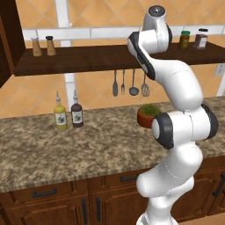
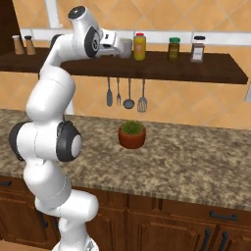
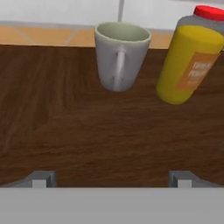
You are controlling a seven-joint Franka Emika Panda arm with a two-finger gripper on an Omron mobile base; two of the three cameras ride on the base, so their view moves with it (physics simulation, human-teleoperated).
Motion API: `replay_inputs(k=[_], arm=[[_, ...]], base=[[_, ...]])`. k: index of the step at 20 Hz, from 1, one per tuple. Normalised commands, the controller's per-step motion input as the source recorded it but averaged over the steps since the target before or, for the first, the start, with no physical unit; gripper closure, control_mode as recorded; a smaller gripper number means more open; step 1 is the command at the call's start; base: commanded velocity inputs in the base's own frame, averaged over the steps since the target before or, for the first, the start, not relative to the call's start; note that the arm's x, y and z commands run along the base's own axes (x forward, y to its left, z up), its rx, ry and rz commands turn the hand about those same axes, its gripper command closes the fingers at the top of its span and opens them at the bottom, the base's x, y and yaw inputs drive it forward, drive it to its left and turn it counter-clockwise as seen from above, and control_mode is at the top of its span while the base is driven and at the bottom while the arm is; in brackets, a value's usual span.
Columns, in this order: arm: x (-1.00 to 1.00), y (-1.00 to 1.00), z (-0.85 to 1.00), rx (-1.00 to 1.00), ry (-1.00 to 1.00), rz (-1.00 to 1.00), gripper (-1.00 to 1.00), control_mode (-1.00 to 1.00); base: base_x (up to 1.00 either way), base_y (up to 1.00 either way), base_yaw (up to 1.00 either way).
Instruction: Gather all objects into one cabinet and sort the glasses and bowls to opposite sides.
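The claw (image 3: 112, 177) stands wide open above the long dark wall shelf (image 3: 65, 122), its two fingertips (image 3: 41, 178) spread far apart with nothing between them. Straight ahead in the hand view, a grey mug (image 3: 121, 57) stands upright on the shelf near its back edge, well clear of both fingertips. Just beside the mug, apart from it, sits a yellow bottle (image 3: 190, 59) with a red cap.

From the right base view, the claw (image 2: 117, 47) reaches level along the shelf (image 2: 206, 68) with the grey mug (image 2: 127, 48) right at its tip and the yellow bottle (image 2: 140, 47) next along. Farther toward the shelf's right end stand a green-lidded jar (image 2: 173, 49) and a dark spice jar (image 2: 197, 49); two small shakers (image 2: 23, 45) sit at the left end.

Utensils (image 2: 125, 94) hang under the shelf. Below, on the speckled stone table (image 2: 196, 157), a terracotta plant pot (image 2: 132, 135) stands near the back edge. In the left base view, two sauce bottles (image 1: 69, 112) stand together toward the table's back left.
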Motion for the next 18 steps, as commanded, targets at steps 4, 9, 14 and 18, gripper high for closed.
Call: replay_inputs(k=[4, 9, 14, 18], arm=[[0.95, -0.34, 0.49, 0.05, 0.00, 0.00, -1.00, -1.00], [0.46, -0.04, 0.36, 0.05, 0.00, 0.00, -1.00, -1.00], [0.19, 0.00, -0.24, -0.01, 0.07, 0.00, -1.00, -1.00], [-0.01, 0.00, -0.39, -0.06, 0.09, 0.00, -1.00, -1.00]], base=[[0.00, 0.00, 0.00], [0.00, 0.00, 0.00], [0.00, 0.00, 0.00], [0.00, 0.00, 0.00]])
